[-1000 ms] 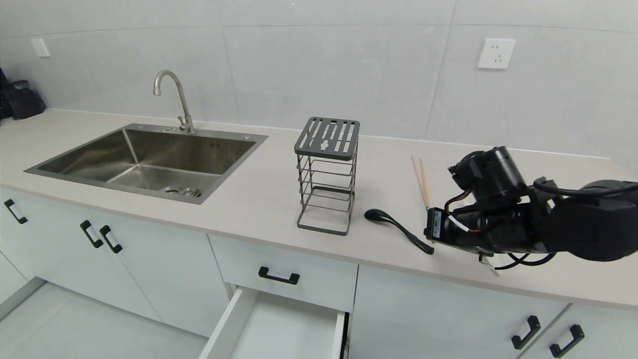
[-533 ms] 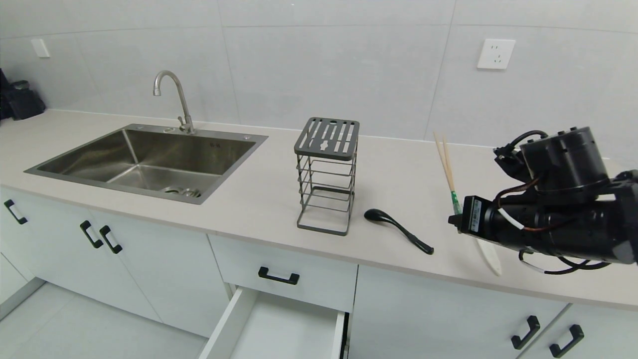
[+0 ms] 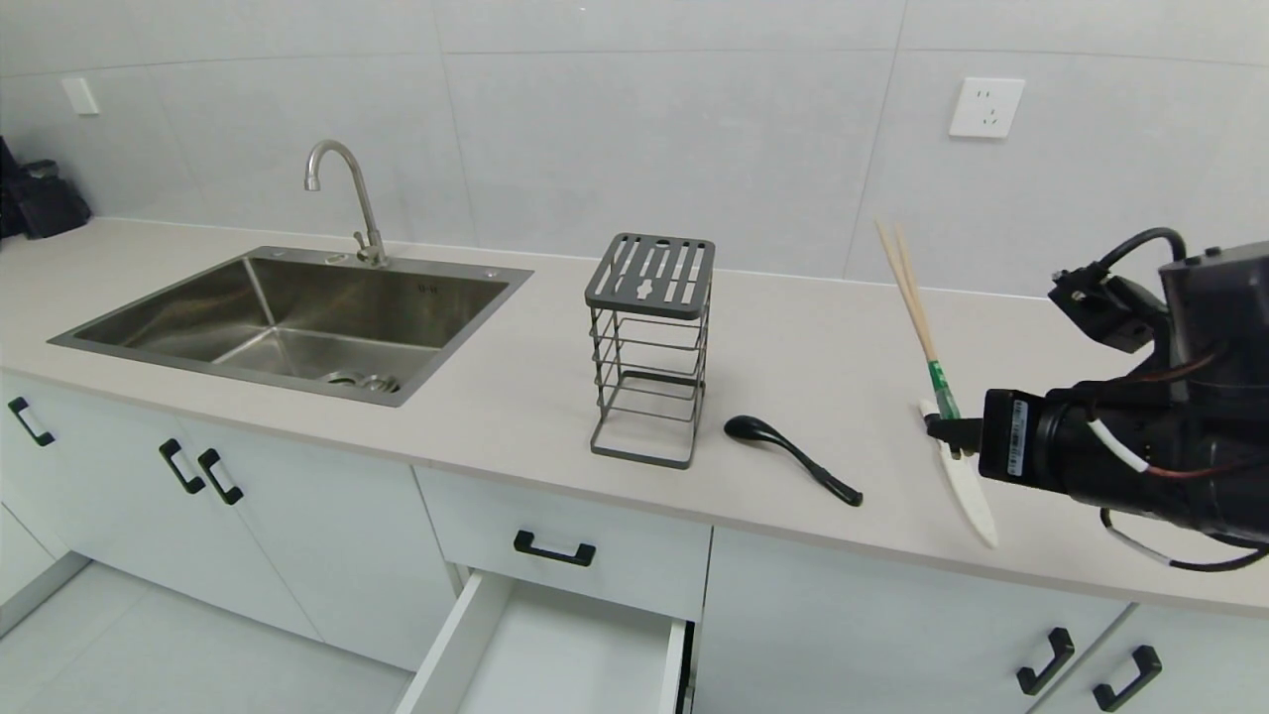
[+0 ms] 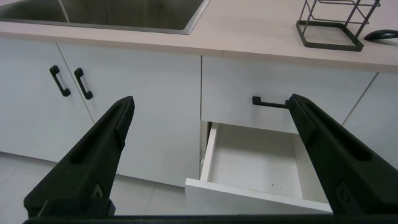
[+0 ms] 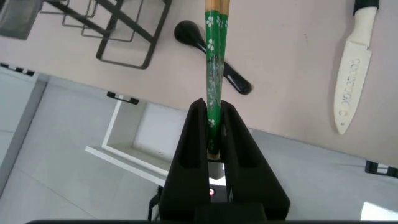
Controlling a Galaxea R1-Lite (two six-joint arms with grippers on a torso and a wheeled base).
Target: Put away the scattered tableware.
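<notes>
The pale wooden, green-ended chopsticks [image 3: 917, 317] [image 5: 214, 68] are clear of the beige countertop [image 3: 496, 387], pinched at their flowered green end between the closed fingers of the right gripper [image 3: 947, 428] [image 5: 214, 124], bare tips slanting up and away toward the tiled wall; the pick-up looks done and the carry is the step in hand. The likely goal is the dark grey wire rack with the slotted top plate [image 3: 649, 347] [image 5: 118, 31], well to the robot's left of the grip; reaching it calls for a sideways sweep and then turning the sticks upright, so they can drop through a slot. The glossy black spoon [image 3: 788, 456] [image 5: 211, 53] lies between gripper and rack, and the white knife [image 3: 967, 481] [image 5: 351, 74] lies just beside the gripper, so a low pass could knock either one; both are yet to be stowed. The left gripper [image 4: 211, 102] hangs with its jaws wide apart, holding nothing, before the open white drawer [image 4: 255, 165] [image 3: 555, 654]; the steel sink [image 3: 288, 317] sits well apart.
</notes>
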